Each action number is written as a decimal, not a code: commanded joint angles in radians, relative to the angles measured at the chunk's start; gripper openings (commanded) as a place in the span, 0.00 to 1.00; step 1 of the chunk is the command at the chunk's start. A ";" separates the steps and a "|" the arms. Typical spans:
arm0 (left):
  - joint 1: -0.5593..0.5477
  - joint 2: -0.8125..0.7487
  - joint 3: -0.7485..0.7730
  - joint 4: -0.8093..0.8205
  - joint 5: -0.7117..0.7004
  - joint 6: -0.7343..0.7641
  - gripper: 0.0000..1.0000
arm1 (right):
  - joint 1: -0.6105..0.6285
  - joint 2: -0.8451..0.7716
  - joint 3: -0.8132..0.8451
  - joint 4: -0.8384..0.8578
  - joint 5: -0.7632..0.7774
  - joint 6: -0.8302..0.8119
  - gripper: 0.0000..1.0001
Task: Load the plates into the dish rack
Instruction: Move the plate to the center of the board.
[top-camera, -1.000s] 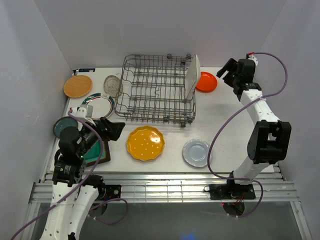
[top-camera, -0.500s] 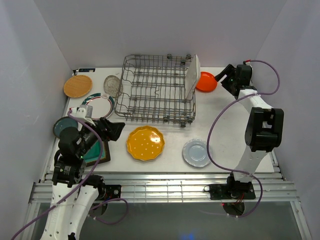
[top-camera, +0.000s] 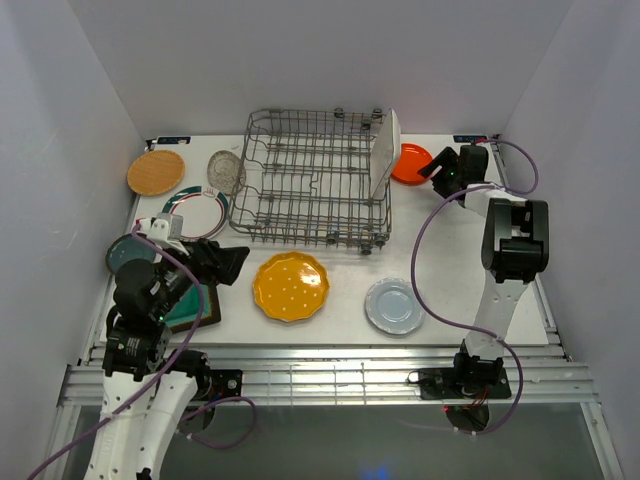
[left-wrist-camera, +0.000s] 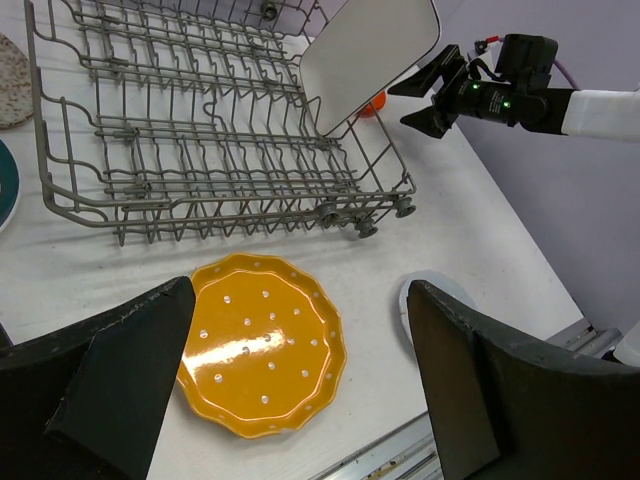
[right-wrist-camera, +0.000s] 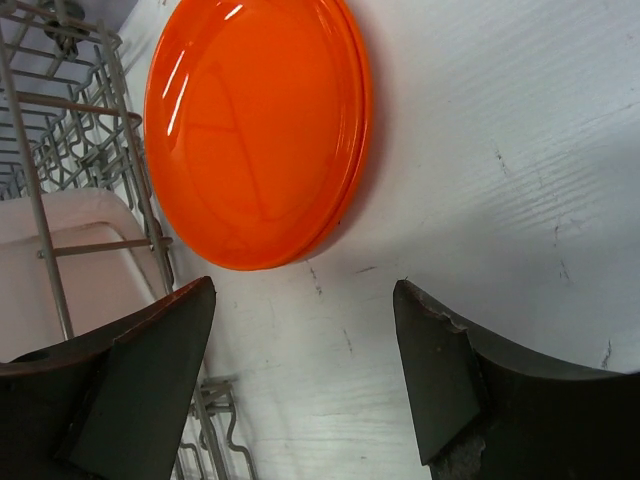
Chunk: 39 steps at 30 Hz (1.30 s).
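Noted orange-red plate (right-wrist-camera: 255, 130) lying flat, untouched, just ahead of right gripper (right-wrist-camera: 300, 290), beside grey wire dish rack (top-camera: 315, 190). Noted white rectangular plate (left-wrist-camera: 370, 60) standing on edge in rack end nearest that gripper. Found yellow scalloped plate (left-wrist-camera: 262, 355) flat, beneath left gripper (left-wrist-camera: 300, 288), short of rack.
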 joint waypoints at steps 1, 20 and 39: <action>-0.001 -0.015 -0.004 0.015 0.015 0.005 0.98 | 0.002 0.016 0.066 0.059 -0.001 0.024 0.77; -0.001 -0.015 -0.005 0.018 0.029 0.008 0.98 | 0.002 0.105 -0.028 0.305 -0.002 0.014 0.77; -0.001 0.008 -0.007 0.018 0.015 0.004 0.98 | -0.005 0.129 -0.033 0.357 -0.022 -0.014 0.71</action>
